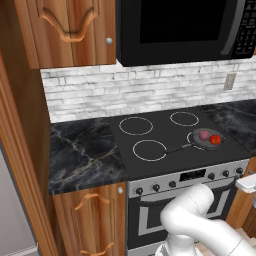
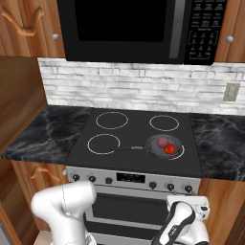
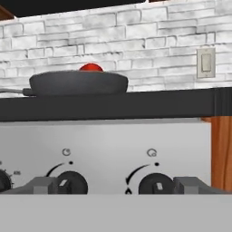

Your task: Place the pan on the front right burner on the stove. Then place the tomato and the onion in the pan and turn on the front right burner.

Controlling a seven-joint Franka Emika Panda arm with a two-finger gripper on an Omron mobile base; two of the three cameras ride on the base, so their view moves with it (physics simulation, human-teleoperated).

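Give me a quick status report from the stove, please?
Gripper open, level with the stove knobs. Pan on the front right burner, tomato and onion inside. Nothing in the way.

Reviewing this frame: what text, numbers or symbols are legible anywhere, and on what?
No words are readable.
Microwave keypad: labels too small.
Stove front panel: dark display, nothing legible.
Small burner symbols sit above two knobs; numerals by the leftmost dial are blurred.
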